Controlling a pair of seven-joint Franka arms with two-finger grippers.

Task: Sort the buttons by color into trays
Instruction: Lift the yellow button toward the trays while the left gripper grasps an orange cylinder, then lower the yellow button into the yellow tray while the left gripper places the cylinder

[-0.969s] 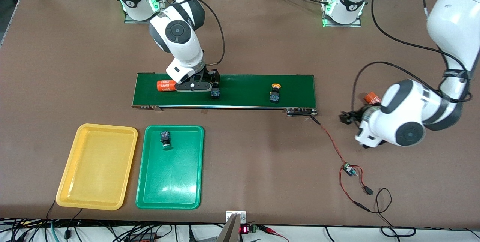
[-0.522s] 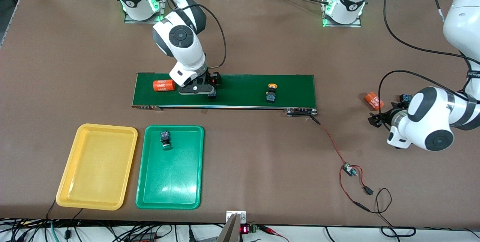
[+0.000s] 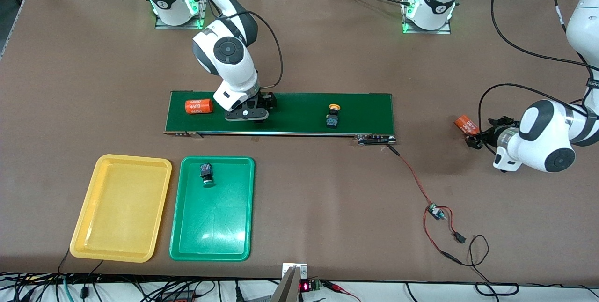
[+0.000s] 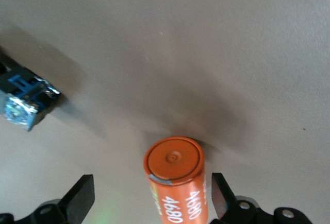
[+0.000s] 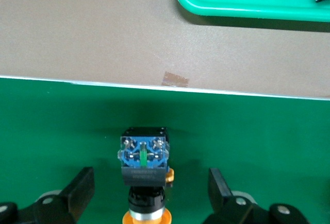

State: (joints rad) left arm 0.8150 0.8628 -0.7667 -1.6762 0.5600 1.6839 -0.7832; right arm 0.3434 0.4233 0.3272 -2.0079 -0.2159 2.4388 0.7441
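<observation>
Two claws in play, both spread wide.

At the right gripper (image 3: 255, 118): hangs low over the long dark-green conveyor belt (image 3: 365, 105), fingers (image 5: 77, 193) far apart. Straddles a small push-button switch with a black-and-blue body and yellow-orange round cap (image 5: 144, 157), lying on the belt. Grips nothing; a clear gap of belt on either side of the switch.

At the left gripper (image 3: 473, 142): sits low over the brown table (image 3: 327, 49) at the left arm's end, well apart from the belt. Fingers (image 4: 82, 198) fully parted around an orange cylinder printed "4680" (image 4: 175, 175), lying on its side. Holds nothing; no contact to be seen on either side. Near that cylinder, on the bare table, a third switch with a blue body (image 4: 26, 100), cap colour impossible to tell.

Elsewhere on the belt: a second yellow-capped switch (image 3: 332, 117) toward the left arm's end, and another orange "4680" cylinder (image 3: 199, 106) toward the right arm's end.

Nearer the front camera than the belt, side by side: a shallow yellow plastic tray (image 3: 84, 227), and a shallow green plastic tray (image 3: 243, 199) with one green-capped switch (image 3: 206, 174) in it.
</observation>
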